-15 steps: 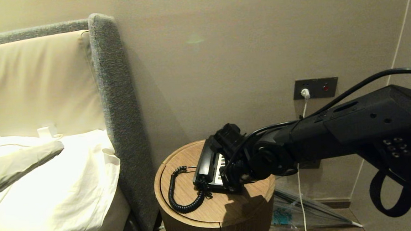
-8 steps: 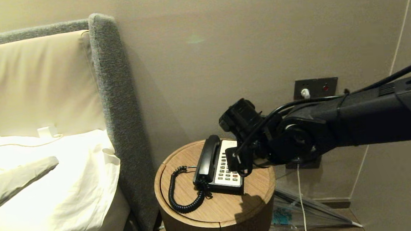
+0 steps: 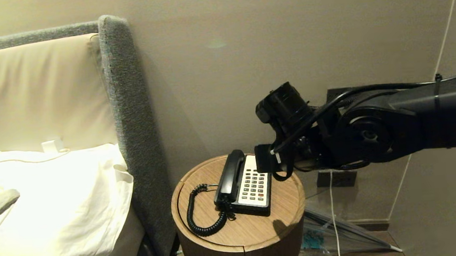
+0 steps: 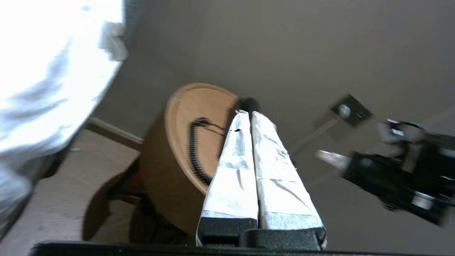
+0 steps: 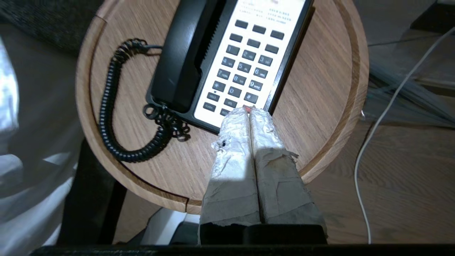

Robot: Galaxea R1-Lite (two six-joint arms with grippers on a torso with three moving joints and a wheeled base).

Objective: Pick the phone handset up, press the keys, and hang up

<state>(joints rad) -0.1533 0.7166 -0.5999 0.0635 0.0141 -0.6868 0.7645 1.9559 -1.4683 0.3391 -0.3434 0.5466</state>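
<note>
The black phone handset (image 3: 229, 174) lies in its cradle on the left side of the phone base, and its coiled cord (image 3: 200, 218) loops over the round wooden table (image 3: 240, 232). The keys (image 3: 254, 183) sit uncovered on the cream faceplate. My right gripper (image 5: 250, 109) is shut and empty. It hangs above the base's near right corner, by the red key, clear of the handset (image 5: 179, 60) and the keys (image 5: 245, 62). The right arm (image 3: 367, 135) reaches in from the right. My left gripper (image 4: 247, 113) is shut and empty, well off to the left over the bed (image 3: 12, 194).
A bed with a white pillow (image 3: 66, 205) and a grey headboard (image 3: 126, 110) stands close against the table's left side. On the wall behind is a socket plate (image 3: 351, 96) with a white cable (image 3: 333, 216) hanging down. A clear plastic umbrella (image 3: 337, 232) lies on the floor at the right.
My right arm has lifted up and to the right off the phone, uncovering the keys. My left gripper has slid left and lower over the bed. The handset has stayed in its cradle.
</note>
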